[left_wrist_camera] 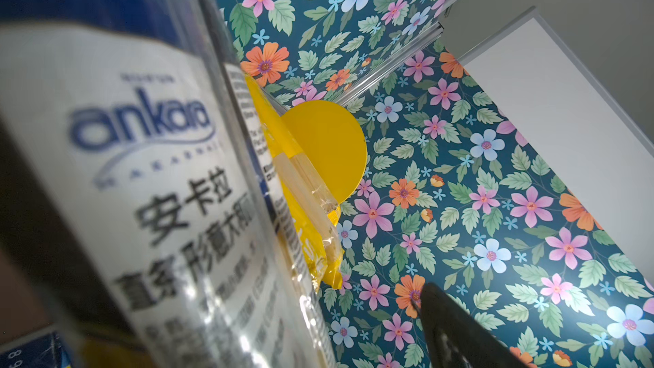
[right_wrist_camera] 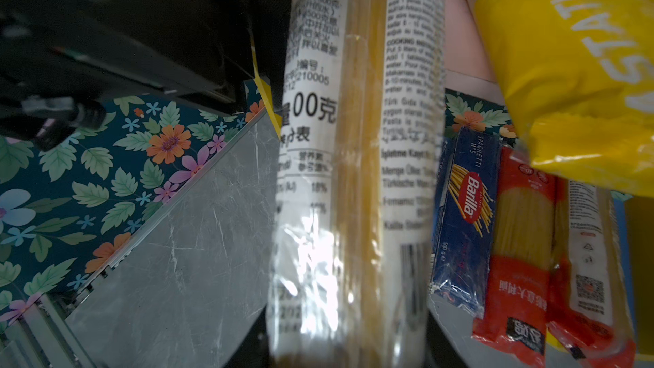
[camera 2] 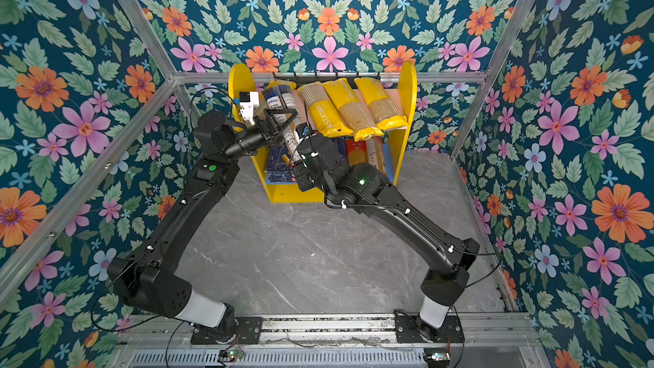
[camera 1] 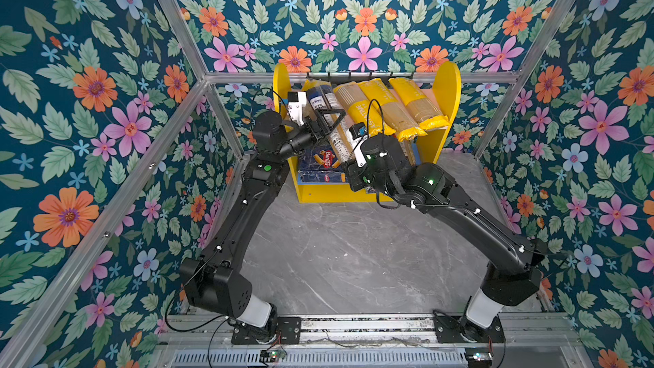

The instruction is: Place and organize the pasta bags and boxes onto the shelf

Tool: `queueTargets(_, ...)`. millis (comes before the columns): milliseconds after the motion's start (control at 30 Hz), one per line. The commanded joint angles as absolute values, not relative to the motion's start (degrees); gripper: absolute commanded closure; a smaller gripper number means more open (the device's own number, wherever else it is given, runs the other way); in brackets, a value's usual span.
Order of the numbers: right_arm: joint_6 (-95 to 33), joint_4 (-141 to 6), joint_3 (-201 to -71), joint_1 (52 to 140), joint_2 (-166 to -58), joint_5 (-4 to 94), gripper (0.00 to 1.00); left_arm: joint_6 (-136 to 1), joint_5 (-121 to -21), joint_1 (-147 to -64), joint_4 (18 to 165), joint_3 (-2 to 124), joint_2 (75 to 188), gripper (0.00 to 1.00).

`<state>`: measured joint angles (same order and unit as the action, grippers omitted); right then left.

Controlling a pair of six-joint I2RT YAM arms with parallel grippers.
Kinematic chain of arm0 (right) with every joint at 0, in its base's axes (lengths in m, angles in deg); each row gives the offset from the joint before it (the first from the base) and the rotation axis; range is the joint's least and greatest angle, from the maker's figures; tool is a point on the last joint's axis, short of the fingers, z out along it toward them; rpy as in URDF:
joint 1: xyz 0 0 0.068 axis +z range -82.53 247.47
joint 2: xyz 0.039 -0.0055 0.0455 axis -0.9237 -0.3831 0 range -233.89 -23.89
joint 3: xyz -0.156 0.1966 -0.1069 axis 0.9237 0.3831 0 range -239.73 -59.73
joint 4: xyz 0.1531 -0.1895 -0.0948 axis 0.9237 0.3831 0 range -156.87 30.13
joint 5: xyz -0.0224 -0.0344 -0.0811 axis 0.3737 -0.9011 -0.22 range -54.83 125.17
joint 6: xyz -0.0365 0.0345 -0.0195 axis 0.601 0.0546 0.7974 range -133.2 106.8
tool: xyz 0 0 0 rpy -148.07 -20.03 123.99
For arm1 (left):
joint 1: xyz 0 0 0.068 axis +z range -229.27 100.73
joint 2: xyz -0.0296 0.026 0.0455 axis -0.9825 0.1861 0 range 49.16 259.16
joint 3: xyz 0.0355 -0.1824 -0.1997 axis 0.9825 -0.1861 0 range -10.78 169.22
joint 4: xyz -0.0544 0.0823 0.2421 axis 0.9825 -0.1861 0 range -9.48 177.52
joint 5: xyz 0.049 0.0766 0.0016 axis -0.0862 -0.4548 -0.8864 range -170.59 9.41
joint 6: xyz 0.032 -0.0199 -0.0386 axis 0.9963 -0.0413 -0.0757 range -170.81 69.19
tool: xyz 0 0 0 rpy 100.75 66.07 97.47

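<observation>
Leftmost, the left gripper (camera 1: 331, 120) is seen at the left end of the shelf (camera 1: 283, 86). Its jaws are spread wide about the navy bag (camera 1: 320, 99), and in the left wrist view one finger (left_wrist_camera: 460, 334) is shown well clear of the bag's white label. The navy bag is laid aslant, its far end up at the pink upper board (right_wrist_camera: 463, 40) and its near end out past the front. Below it, the wide Barilla box (camera 1: 323, 164) is laid flat on the blue lower board (right_wrist_camera: 620, 235). Next, the right gripper (right_wrist_camera: 348, 346) is hidden under its wrist in both top views. In the right wrist view its jaws are closed on the bag's near end. Further right, the narrow Barilla box (right_wrist_camera: 463, 214) and two red-and-clear bags (right_wrist_camera: 520, 242) are lodged on the lower board. Yellow bags (camera 1: 419, 102) are lined up slanting on the upper board.
</observation>
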<state>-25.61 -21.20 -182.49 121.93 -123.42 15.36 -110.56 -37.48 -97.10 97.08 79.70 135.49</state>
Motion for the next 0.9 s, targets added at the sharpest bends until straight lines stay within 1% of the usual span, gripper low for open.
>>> queueTargets(0,-25.6,-24.1,-186.7,121.9,-124.3,11.2,0.78,-108.8,-36.9,-96.9,97.3,79.4,134.5,0.01)
queueTargets(267,-25.4,-13.8,-203.3,120.9,-130.6,8.5,0.79,-108.4,-36.7,-96.7,96.5,76.9,132.4,0.01)
queueTargets(333,-25.6,-12.7,-204.5,120.5,-131.0,8.7,0.79,-108.7,-36.6,-96.7,96.5,76.4,132.2,0.0)
queueTargets(500,-26.5,-13.2,-202.4,120.0,-130.1,8.9,0.79,-109.0,-36.5,-96.7,96.7,74.7,130.6,0.0)
queueTargets(633,-27.3,-10.6,-205.8,119.8,-131.9,9.0,0.79,-110.2,-34.8,-96.7,98.2,72.9,128.3,0.01)
queueTargets(767,-28.4,-7.3,-209.6,119.7,-134.0,8.8,0.79,-109.6,-33.7,-96.7,97.7,69.4,123.2,0.01)
queueTargets(867,-29.5,-5.5,-210.8,119.8,-134.6,8.4,0.79,-104.9,-34.5,-96.6,91.7,67.9,117.8,0.0)
